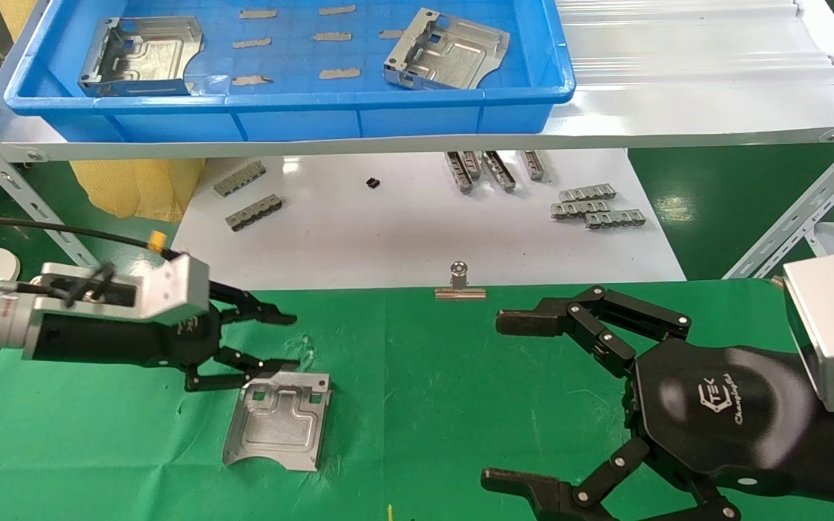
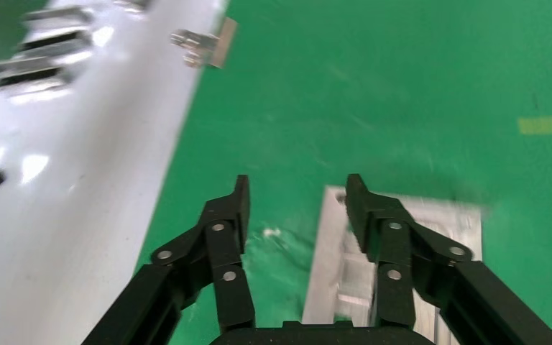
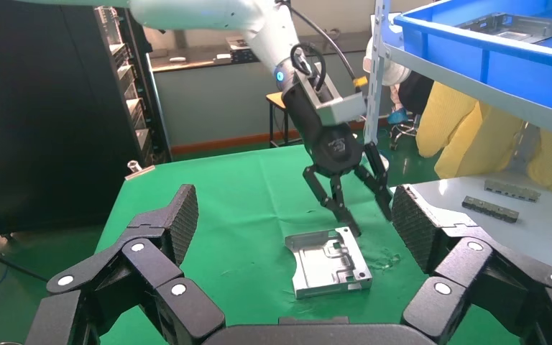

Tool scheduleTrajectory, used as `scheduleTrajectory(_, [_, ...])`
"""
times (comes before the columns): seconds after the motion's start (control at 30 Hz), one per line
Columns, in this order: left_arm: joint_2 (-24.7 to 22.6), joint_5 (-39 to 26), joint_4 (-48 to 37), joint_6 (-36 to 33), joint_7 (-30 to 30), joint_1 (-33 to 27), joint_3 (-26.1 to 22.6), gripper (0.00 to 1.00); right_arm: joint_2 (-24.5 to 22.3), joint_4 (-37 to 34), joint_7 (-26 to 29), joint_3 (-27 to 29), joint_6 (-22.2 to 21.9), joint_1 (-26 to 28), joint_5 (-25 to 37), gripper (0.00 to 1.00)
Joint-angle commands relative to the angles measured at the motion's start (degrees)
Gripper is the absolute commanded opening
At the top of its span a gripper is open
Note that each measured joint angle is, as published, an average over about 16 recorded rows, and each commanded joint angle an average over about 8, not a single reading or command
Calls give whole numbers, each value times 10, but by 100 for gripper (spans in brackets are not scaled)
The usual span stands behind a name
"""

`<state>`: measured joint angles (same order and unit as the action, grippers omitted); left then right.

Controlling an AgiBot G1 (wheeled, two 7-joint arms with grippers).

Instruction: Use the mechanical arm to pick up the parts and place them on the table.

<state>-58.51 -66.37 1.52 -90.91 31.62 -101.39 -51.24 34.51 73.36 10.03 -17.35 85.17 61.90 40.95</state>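
Note:
One silver stamped part (image 1: 279, 418) lies flat on the green table (image 1: 424, 376), left of centre. My left gripper (image 1: 283, 340), on the arm whose silver wrist block carries the orange connector, is open just above the part's far edge, with one finger over that edge. In the left wrist view the gripper (image 2: 296, 188) is open, with the part (image 2: 328, 251) under one finger. Two more parts (image 1: 143, 56) (image 1: 446, 51) lie in the blue bin (image 1: 287, 116). My right gripper (image 1: 493, 398) is open and empty at the right. The right wrist view shows the part (image 3: 328, 262) beyond that gripper (image 3: 293, 208).
The blue bin stands on a white metal shelf (image 1: 677, 108) at the back, with thin grey slivers inside. A white board (image 1: 417, 231) behind the cloth holds comb-like strips (image 1: 596, 206). A binder clip (image 1: 460, 284) sits at the cloth's far edge. Shelf legs slant at both sides.

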Motion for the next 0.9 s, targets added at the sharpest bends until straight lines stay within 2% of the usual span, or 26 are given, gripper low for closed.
scheduleTrajectory(0.03, [8, 21, -6, -5, -16, 9, 13, 100, 0, 0, 0, 0, 0, 0, 0, 100])
scheduleTrajectory(0.27, [29, 59, -10, -9, -47, 40, 38, 100, 0, 0, 0, 0, 0, 0, 0, 100])
scheduleTrajectory(0.53, [27, 55, 1, -8, -45, 38, 38, 100, 0, 0, 0, 0, 0, 0, 0, 100])
scheduleTrajectory(0.9, [60, 85, 114, 2, -104, 95, 87, 100, 0, -1, 0, -1, 0, 0, 0, 100])
